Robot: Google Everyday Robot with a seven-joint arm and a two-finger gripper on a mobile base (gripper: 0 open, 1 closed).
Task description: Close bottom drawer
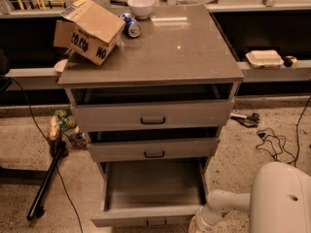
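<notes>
Bottom drawer [154,191] stands pulled far out at the base of the cabinet [160,57], front nearest; gripper [198,224] sits low, just beside the front's right end, partly cut by the frame edge; its state: cannot tell; middle drawer [154,149] and top drawer [153,114] slightly ajar; box [90,30] on the top, far left.

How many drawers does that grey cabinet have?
3, stacked: top drawer slightly open, middle drawer slightly open, bottom drawer pulled far out. The gripper sits low by the bottom drawer's right front corner.
</notes>
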